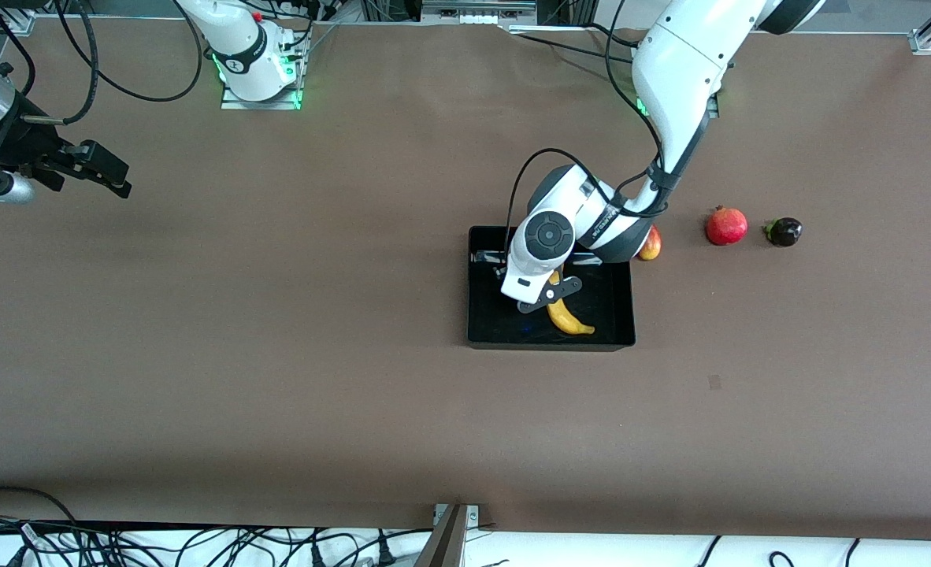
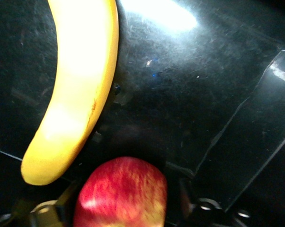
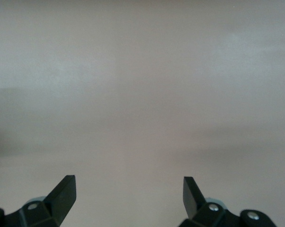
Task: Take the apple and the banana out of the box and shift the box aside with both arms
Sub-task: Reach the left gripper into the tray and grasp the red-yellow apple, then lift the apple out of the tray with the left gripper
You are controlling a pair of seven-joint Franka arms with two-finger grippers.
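The black tray lies mid-table. The yellow banana lies in it, at the side nearer the front camera. My left gripper reaches down into the tray beside the banana. In the left wrist view it is starting to close on the red apple with yellow patches, just above the glossy tray floor, with the banana alongside. The hand hides the apple in the front view. My right gripper waits open and empty at the right arm's end of the table, its fingers spread over bare table.
A red-yellow mango lies against the tray's outer wall, partly under the left arm. A red pomegranate and a dark purple fruit lie farther toward the left arm's end. Cables run along the table's near edge.
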